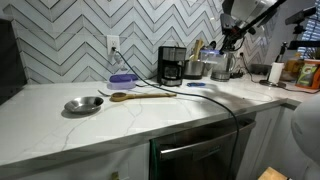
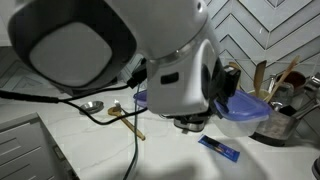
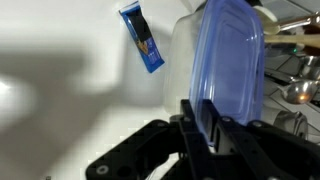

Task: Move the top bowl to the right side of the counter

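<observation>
My gripper [image 3: 207, 118] is shut on the rim of the top bowl [image 3: 230, 60], a pale lavender-blue plastic bowl that hangs tilted on edge in the wrist view. In an exterior view the bowl [image 2: 246, 108] is held above the white marble-look counter [image 2: 170, 155], beside the gripper [image 2: 222, 95]. In an exterior view the arm reaches in at the upper right, with the gripper [image 1: 228, 42] over the far end of the counter [image 1: 150, 125]; I can make out the held bowl there. A darker blue-purple bowl [image 1: 122, 78] sits next to the coffee maker [image 1: 171, 65].
A shiny metal bowl [image 1: 83, 104] and a wooden spoon [image 1: 140, 96] lie on the counter, and both show again [image 2: 91, 105] [image 2: 127, 120]. A blue packet [image 3: 142, 38] lies below the gripper. Utensil holders and jars [image 2: 278, 88] crowd the wall end. A black cable [image 1: 215, 100] crosses the counter.
</observation>
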